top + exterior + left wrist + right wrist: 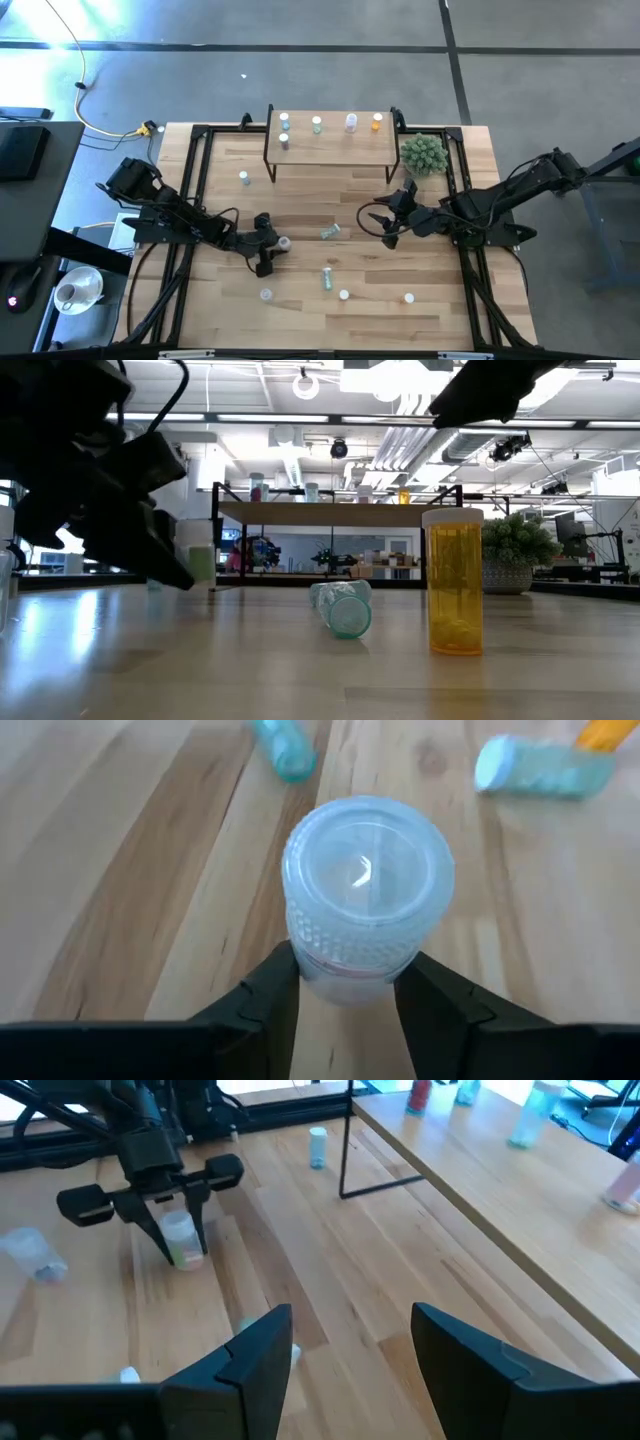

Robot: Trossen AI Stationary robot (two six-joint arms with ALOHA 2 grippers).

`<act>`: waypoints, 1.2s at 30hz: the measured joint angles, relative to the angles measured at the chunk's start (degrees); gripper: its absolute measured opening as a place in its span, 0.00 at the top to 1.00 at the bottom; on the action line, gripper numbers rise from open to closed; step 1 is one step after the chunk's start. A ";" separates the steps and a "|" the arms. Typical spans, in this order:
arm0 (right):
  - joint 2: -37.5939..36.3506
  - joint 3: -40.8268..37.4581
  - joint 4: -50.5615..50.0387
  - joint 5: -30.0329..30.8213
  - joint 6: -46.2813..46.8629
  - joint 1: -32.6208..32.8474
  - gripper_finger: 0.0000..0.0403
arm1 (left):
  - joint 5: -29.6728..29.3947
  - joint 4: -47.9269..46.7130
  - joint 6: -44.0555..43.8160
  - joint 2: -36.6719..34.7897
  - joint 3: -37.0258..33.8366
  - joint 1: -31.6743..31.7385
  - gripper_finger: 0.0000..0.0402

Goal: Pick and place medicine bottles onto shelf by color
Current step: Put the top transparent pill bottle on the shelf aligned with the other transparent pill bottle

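Left hand [345, 995] fingers flank the upright white bottle [365, 890].

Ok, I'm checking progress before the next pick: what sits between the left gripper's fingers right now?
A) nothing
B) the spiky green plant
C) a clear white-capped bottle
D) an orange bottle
C: in the left wrist view the left gripper has its two fingers against the sides of an upright clear bottle with a white cap, and the right wrist view shows the same.
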 joint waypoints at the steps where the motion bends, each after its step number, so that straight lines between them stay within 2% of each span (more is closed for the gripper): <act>1: 0.68 0.00 1.04 -0.08 -0.66 0.00 0.51 | 0.42 0.08 0.66 0.00 0.58 0.19 0.68; 7: 4.50 0.00 10.18 -4.96 -5.95 -0.20 0.51 | 5.82 -1.37 5.52 -0.02 4.97 2.37 0.68; 14: 8.89 0.00 19.89 -10.01 -11.63 -0.21 0.51 | 5.93 -14.28 10.40 -0.04 12.61 4.73 0.68; 25: 16.49 0.00 33.20 -10.24 -23.91 -0.50 0.50 | 5.49 -28.50 16.60 -0.07 22.82 7.32 0.68; 31: 20.40 1.34 38.46 -19.04 -25.41 -3.71 0.46 | 4.99 -31.31 18.71 -0.11 25.22 8.61 0.68; 36: 25.85 4.13 39.31 -22.55 -27.28 -6.62 0.45 | 4.96 -31.95 19.15 -0.11 25.37 9.12 0.68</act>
